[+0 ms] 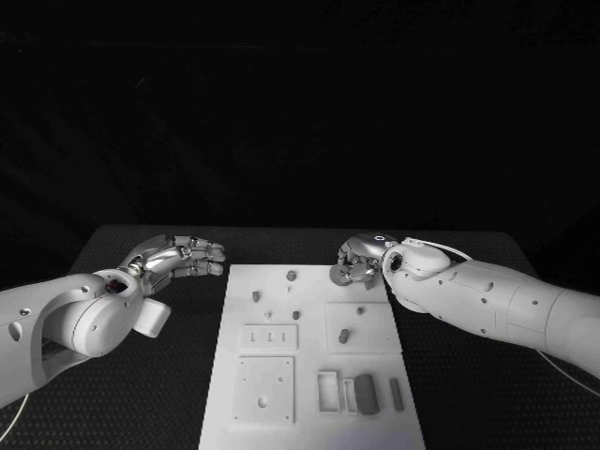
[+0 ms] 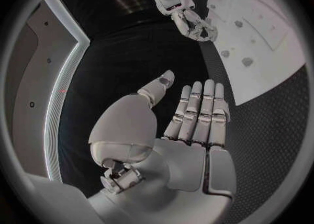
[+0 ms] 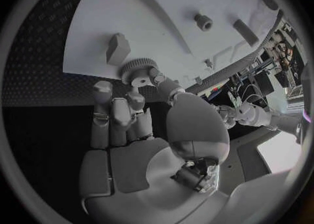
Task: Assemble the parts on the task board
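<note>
The white task board (image 1: 314, 375) lies in the middle of the black table. My right hand (image 1: 361, 261) is at the board's far right corner, where its thumb and fingers pinch a small toothed gear (image 3: 136, 72) just above the board's edge. Next to the gear a small block (image 3: 118, 48) stands on the board. My left hand (image 1: 178, 258) hovers over the bare table beside the board's far left corner. It holds nothing, and its fingers (image 2: 199, 111) are stretched out side by side.
Several small parts sit on the board: a peg (image 1: 291, 276), a piece (image 1: 343, 334) on a raised square, and bars (image 1: 367, 394) near the front edge. A square plate and an oblong one lie on the board's left half. My right hand (image 2: 193, 22) appears in the left wrist view.
</note>
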Robot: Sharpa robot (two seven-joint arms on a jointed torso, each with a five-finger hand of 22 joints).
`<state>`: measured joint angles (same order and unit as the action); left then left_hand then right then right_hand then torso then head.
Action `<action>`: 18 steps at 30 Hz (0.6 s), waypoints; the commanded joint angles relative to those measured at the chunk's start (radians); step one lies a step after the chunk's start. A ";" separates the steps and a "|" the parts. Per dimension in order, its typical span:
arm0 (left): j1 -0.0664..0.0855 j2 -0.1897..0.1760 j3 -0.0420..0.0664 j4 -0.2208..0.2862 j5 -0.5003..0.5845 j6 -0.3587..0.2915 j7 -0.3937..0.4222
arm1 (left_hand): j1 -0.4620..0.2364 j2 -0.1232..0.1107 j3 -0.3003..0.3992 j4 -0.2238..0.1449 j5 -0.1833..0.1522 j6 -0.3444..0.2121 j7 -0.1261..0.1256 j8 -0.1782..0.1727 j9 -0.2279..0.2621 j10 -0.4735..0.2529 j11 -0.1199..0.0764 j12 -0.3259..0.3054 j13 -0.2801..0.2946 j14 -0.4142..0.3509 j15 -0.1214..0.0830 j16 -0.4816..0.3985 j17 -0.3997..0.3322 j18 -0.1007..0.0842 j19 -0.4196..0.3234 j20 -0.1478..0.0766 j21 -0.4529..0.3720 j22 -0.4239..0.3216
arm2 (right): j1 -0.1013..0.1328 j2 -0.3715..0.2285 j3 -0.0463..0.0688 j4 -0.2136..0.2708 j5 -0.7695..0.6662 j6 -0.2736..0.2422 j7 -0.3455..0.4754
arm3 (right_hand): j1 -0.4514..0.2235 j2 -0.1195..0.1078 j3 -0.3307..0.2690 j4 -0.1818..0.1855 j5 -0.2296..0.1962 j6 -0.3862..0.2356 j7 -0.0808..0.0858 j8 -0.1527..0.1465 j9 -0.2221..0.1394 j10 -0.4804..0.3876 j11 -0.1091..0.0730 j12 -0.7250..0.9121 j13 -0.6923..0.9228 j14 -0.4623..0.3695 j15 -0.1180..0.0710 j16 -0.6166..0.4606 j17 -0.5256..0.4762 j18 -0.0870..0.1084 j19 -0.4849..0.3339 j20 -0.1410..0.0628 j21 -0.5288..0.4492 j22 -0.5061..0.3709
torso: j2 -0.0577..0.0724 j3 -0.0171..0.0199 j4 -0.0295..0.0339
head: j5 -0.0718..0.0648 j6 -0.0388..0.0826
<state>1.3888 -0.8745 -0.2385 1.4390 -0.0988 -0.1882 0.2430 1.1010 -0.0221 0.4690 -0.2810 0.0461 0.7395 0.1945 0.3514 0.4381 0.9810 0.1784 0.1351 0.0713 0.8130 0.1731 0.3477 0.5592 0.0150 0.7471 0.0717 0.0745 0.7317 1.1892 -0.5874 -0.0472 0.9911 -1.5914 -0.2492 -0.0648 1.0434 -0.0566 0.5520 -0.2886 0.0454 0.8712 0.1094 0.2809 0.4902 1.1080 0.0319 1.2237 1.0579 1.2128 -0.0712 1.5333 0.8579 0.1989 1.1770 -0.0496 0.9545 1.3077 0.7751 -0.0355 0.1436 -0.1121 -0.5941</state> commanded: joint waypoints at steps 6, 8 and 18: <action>0.001 0.001 0.001 0.004 0.002 0.029 -0.017 | -0.003 0.004 -0.002 -0.003 0.004 -0.005 0.010 -0.006 -0.002 -0.003 0.005 -0.005 -0.001 0.007 0.000 -0.008 0.002 -0.010 0.006 0.001 -0.006 -0.002 | -0.021 -0.003 -0.013 -0.001 -0.025 0.097 -0.019 | 0.011 0.022 0.001 -0.002 0.004 0.043 0.025 0.007 0.003 0.002 -0.009 0.004 -0.002 0.001 -0.011 0.005 0.000 0.063 -0.005 -0.002 0.006 0.020 | 0.000 -0.0001 0.0003 | -0.001 -0.001; 0.001 0.001 0.001 0.005 0.001 0.034 -0.023 | -0.006 0.003 -0.004 -0.001 0.004 -0.006 0.009 -0.007 -0.002 -0.005 0.005 -0.007 -0.001 0.006 0.001 -0.009 0.002 -0.010 0.005 0.002 -0.007 -0.002 | -0.021 -0.003 -0.013 -0.001 -0.025 0.100 -0.020 | 0.013 0.026 0.001 -0.003 0.004 0.043 0.025 0.007 0.003 0.002 -0.010 0.004 -0.002 0.001 -0.012 0.005 0.000 0.063 -0.005 -0.002 0.007 0.020 | -0.001 -0.0002 0.0009 | -0.002 -0.002; 0.001 0.000 0.000 0.008 -0.009 0.037 -0.039 | -0.018 0.004 -0.008 0.004 0.003 -0.009 0.009 -0.008 -0.003 -0.009 0.005 -0.010 -0.001 -0.001 0.004 -0.016 0.002 -0.012 -0.002 0.004 -0.009 -0.003 | -0.022 -0.004 -0.013 0.006 -0.040 0.062 -0.027 | 0.015 0.059 0.002 -0.003 0.004 0.041 0.024 0.005 0.004 0.004 -0.011 0.004 -0.003 0.003 -0.014 0.006 0.001 0.063 -0.007 -0.002 0.009 0.020 | 0.000 -0.0001 -0.0006 | -0.001 -0.002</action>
<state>1.3888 -0.8747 -0.2385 1.4417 -0.0995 -0.1717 0.2157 1.0959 -0.0170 0.4661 -0.2781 0.0461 0.7395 0.1945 0.3475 0.4359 0.9773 0.1822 0.1276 0.0714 0.8130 0.1731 0.3368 0.5600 0.0151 0.7471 0.0717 0.0705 0.7294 1.1885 -0.5906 -0.0473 0.9980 -1.5946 -0.2486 -0.0659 1.0484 -0.0211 0.5491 -0.2914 0.0464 0.8787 0.1017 0.2829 0.4918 1.1116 0.0284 1.2237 1.0556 1.2121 -0.0783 1.5333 0.8572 0.1988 1.1753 -0.0478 0.9585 1.3076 0.7747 -0.0355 0.1436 -0.1129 -0.5965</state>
